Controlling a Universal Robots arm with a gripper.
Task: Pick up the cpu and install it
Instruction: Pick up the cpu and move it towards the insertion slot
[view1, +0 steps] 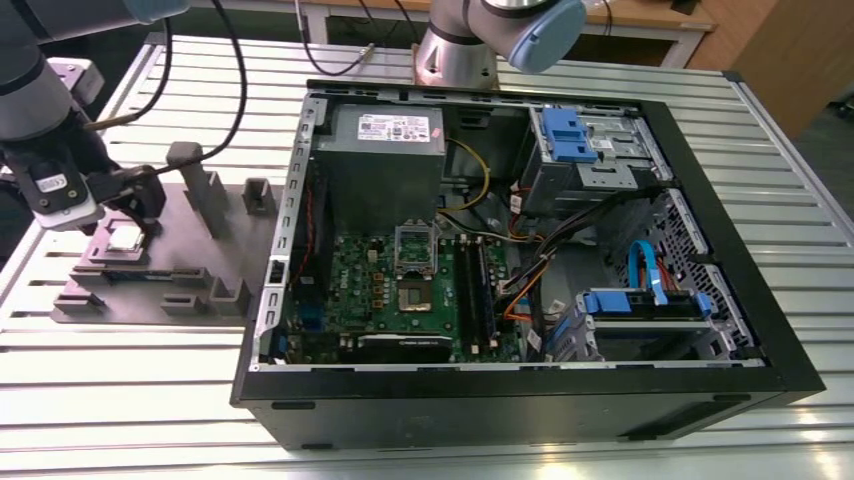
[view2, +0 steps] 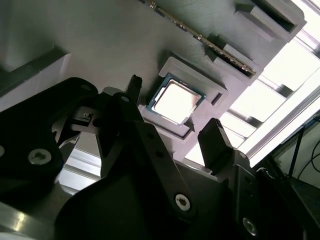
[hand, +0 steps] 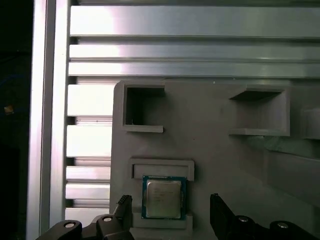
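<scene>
The cpu (view1: 124, 238) is a small square chip with a silver top. It lies flat in a shallow pocket of the grey fixture plate (view1: 200, 270) at the exterior view's left, outside the computer case. In both wrist views the cpu (view2: 176, 100) (hand: 162, 196) sits in its recess with a black finger on either side. My gripper (view1: 130, 222) (view2: 175, 114) (hand: 170, 209) is open and straddles the chip, and its fingertips (hand: 124, 204) stand apart from the chip's edges. The green motherboard (view1: 360, 290) lies inside the case, with its socket (view1: 408, 298) uncovered and the metal frame (view1: 416, 243) lifted.
The open black computer case (view1: 534, 400) lies on a slatted aluminium table (view1: 134, 380). Inside it are a grey power-supply box (view1: 380, 150), blue drive brackets (view1: 567, 135), and cables (view1: 534, 270). Upright pegs (view1: 200, 185) rise from the fixture plate close to my gripper.
</scene>
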